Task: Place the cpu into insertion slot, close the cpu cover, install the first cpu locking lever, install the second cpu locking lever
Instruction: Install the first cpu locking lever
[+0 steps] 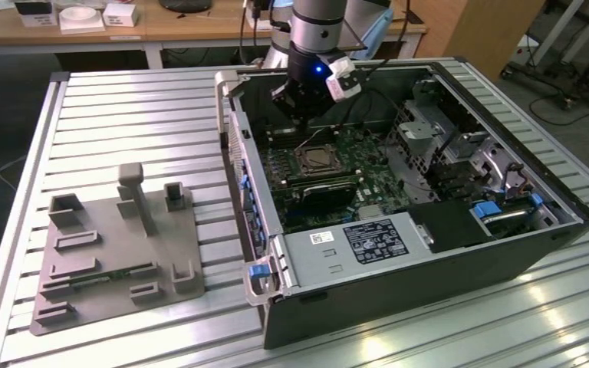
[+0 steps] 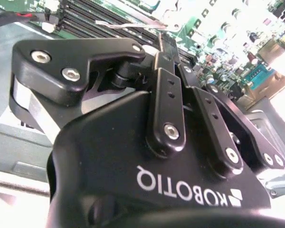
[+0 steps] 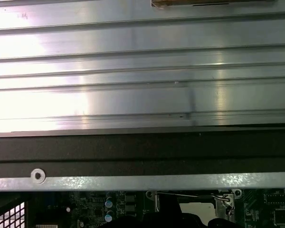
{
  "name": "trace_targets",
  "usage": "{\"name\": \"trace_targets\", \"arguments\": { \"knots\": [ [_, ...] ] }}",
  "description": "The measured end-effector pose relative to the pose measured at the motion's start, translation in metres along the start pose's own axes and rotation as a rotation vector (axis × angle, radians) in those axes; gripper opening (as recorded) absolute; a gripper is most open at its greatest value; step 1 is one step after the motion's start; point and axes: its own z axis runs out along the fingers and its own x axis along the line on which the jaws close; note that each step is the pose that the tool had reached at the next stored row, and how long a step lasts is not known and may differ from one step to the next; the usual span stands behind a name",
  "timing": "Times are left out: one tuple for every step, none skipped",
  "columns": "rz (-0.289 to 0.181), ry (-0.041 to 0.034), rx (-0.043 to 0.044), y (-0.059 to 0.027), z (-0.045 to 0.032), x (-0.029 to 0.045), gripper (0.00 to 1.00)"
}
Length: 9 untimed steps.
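Observation:
My gripper (image 1: pixel 303 116) reaches down into the open computer case (image 1: pixel 274 253) at its far end, just beyond the insertion slot (image 1: pixel 321 159). The slot shows a silvery-tan square, the cpu (image 1: pixel 322 158), with the cpu cover (image 1: pixel 306 153) lying flat as a metal frame around it. In the second wrist view the gripper (image 2: pixel 165 40) has its fingers together, shut. A thin wire locking lever (image 2: pixel 128 23) runs right up to their tips. The same lever (image 3: pixel 190 195) crosses a socket corner in the first wrist view, with the dark fingertips (image 3: pixel 167 210) below it.
The case stands on a slatted aluminium table (image 1: pixel 131 115). A grey moulded fixture (image 1: pixel 110 245) sits at the exterior view's left. Memory slots (image 2: pixel 99 31), a silver-grey box with a black label and drive cages (image 1: pixel 448 146) crowd the case. The case's metal wall (image 3: pixel 142 182) is close to the gripper.

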Motion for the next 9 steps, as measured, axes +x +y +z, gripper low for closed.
{"name": "trace_targets", "arguments": {
  "knots": [
    [0.000,0.0000,0.0000,0.0000,0.0000,0.0000,0.10],
    [0.000,-0.0001,-0.0002,0.0000,0.0001,-0.0001,0.10],
    [-0.001,-0.0001,-0.0002,0.0000,0.0001,-0.0001,0.10],
    [-0.001,-0.0001,-0.0002,0.0000,0.0001,-0.0001,0.10],
    [-0.001,-0.0001,-0.0001,0.0000,0.0001,-0.0001,0.10],
    [-0.001,-0.0001,-0.0001,0.0000,0.0001,-0.0001,0.10],
    [-0.001,-0.0001,-0.0001,0.0000,0.0001,-0.0001,0.10],
    [-0.001,-0.0001,-0.0002,0.0000,0.0001,-0.0001,0.10],
    [-0.001,-0.0001,-0.0002,0.0000,0.0001,-0.0001,0.10]
  ]
}}
